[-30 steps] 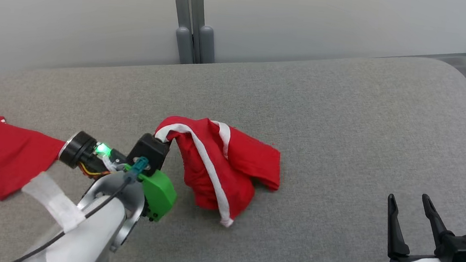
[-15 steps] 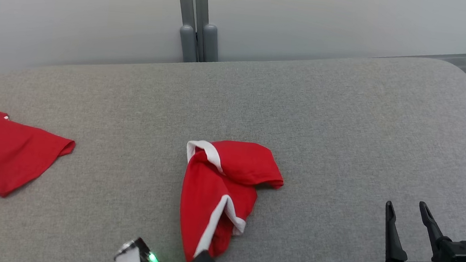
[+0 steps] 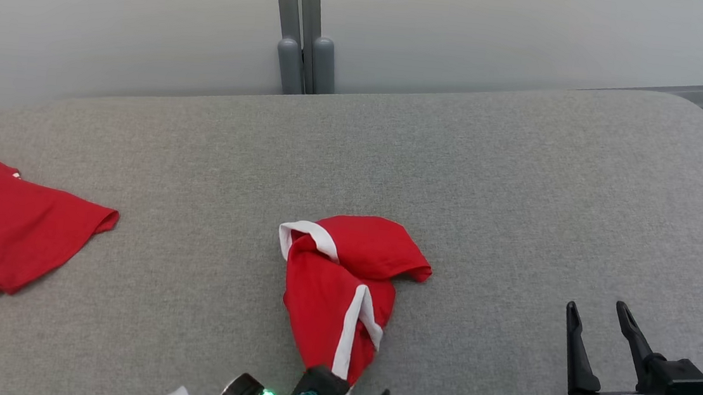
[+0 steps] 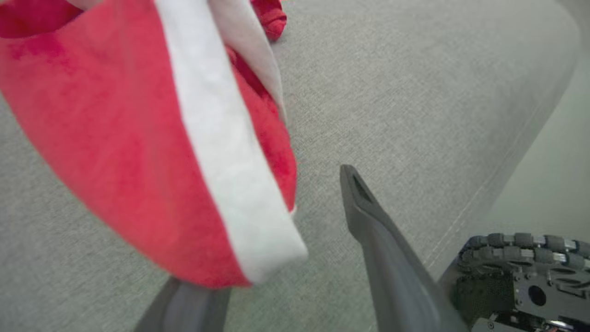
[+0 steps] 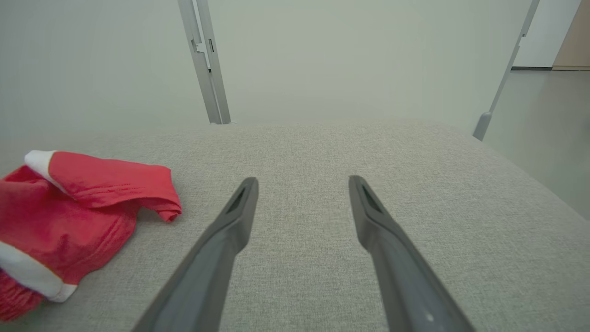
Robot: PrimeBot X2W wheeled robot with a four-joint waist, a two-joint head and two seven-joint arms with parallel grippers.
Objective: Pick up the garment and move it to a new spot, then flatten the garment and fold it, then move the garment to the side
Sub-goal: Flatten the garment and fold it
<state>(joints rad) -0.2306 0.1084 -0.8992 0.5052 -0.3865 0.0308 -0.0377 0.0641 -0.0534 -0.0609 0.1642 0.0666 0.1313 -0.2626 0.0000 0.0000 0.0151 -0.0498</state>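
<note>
Grey padded surface (image 3: 519, 174) under it all | red white-trimmed garment (image 3: 345, 273) crumpled mid-surface, tail running to 6 o'clock | second red cloth (image 3: 5, 231) at 9 o'clock | my right gripper (image 3: 598, 306) at 4 o'clock, fingers spread, empty | my left gripper (image 4: 304, 184) at 6 o'clock, fingers apart, hem draped over one finger.

The right gripper (image 5: 303, 180) hovers, jaws apart, near the red garment (image 5: 92, 198).

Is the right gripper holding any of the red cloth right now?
No, the right gripper is open over the bare grey surface, with the red garment lying apart from it.
</note>
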